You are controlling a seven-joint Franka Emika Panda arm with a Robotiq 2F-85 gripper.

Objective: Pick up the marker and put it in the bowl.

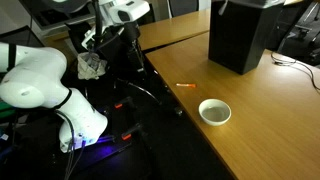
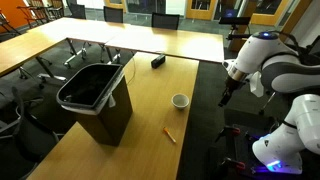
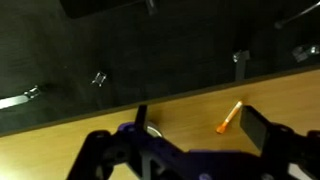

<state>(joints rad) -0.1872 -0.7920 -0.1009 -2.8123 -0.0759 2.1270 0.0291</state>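
Progress, as I judge it: nothing done yet, the whole pick and place is left.

Wrist view, nearest first: the end effector (image 3: 175,148) has its fingers spread wide with nothing between them. Just past it the marker (image 3: 230,118) lies flat and angled on the bench (image 3: 60,140), close to the bench edge. Beyond the edge there is only dark floor with some metal feet, too blurry to name.

In an exterior view the end effector (image 2: 226,96) hangs over the dark floor beside the bench, well apart from the marker (image 2: 170,134) and touching nothing. The marker sits on bare wood near the robot-side edge. Next out is the bowl (image 2: 180,101), upright and apparently empty, near the marker but clearly apart from it. Farther across stands the black box (image 2: 95,95), open-topped and much bigger than the bowl. At the far end of the bench lies a small black object (image 2: 158,62), too small to identify.

The second exterior angle shows the same layout: the marker (image 1: 185,87) is by the edge, the bowl (image 1: 215,112) is just beside it and not touching, and the black box (image 1: 245,35) is to the left of them.

Left to do: move over the bench, drop onto the marker, pinch it, lift it, carry it the short way to the bowl and release it.

Writing: no brand, label or text is readable in any view. The marker is too small for any print to show.
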